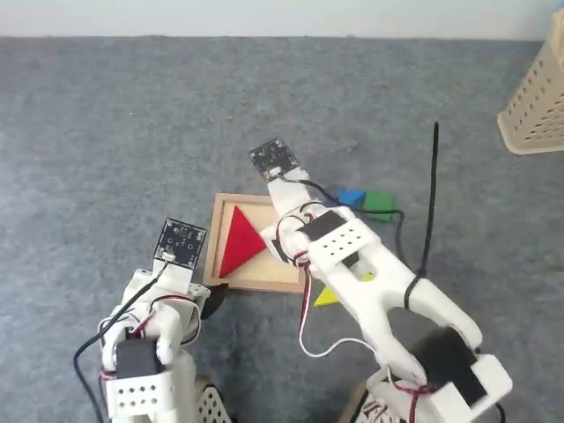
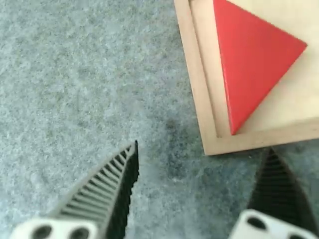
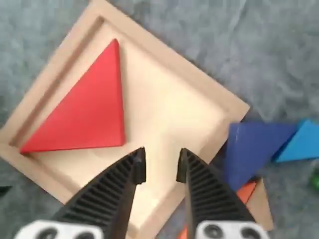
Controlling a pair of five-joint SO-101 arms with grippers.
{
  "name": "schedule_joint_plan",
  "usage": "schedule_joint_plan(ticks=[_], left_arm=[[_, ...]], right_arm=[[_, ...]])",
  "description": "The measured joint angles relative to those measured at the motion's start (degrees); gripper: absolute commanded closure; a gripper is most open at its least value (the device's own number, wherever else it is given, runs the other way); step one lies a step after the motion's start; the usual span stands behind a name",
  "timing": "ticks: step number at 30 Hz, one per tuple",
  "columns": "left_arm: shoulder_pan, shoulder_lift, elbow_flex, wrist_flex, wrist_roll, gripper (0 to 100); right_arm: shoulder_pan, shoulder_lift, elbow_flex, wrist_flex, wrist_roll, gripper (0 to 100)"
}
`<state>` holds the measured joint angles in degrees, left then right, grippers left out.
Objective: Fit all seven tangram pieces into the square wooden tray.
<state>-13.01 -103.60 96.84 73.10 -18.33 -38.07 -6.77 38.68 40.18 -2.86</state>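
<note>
I am watching the right pincer (image 3: 160,162), which is hovering above the bare floor of the wooden tray (image 1: 256,284). Its fingers are parted by only a narrow gap and are pinching nothing. The red triangle (image 3: 84,112) is lying flat inside the tray, tucked along one wall and into a corner.

What I am weighing is where the loose pieces are lying relative to that pincer. They are all sitting outside the tray, past the side farthest from the red triangle. In the right wrist view, the dark blue triangle (image 3: 254,149) is lying just beside the tray's outer corner, seemingly touching the rim, and it is partly covering an orange piece (image 3: 244,191). A light blue piece (image 3: 301,142) is lying against its far end. From above, a green piece (image 1: 381,204) and a yellow piece (image 1: 328,296) are lying on that same side.

The left pincer (image 2: 202,149) is sitting low on the carpet with its fingers spread wide and empty, at the tray's opposite corner, next to the red triangle's tip. I am therefore judging the right arm to be the nearer one. The dark blue triangle's long edge seems to run slantwise to the right pincer's fingers, so I am expecting to need a wrist turn.
</note>
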Motion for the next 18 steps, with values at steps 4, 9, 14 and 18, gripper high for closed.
schedule_joint_plan(ticks=[4,9,14,18], left_arm=[[0.00,0.00,0.00,0.00,0.00,65],[0.00,0.00,0.00,0.00,0.00,65],[0.00,0.00,0.00,0.00,0.00,65],[0.00,0.00,0.00,0.00,0.00,65]], right_arm=[[0.44,4.66,0.00,-0.26,-0.35,88.3],[1.41,6.15,-0.53,-0.53,-0.35,88.3],[2.90,6.86,-2.02,2.29,-0.35,88.3],[6.33,6.86,-2.55,3.87,-0.35,88.3]])
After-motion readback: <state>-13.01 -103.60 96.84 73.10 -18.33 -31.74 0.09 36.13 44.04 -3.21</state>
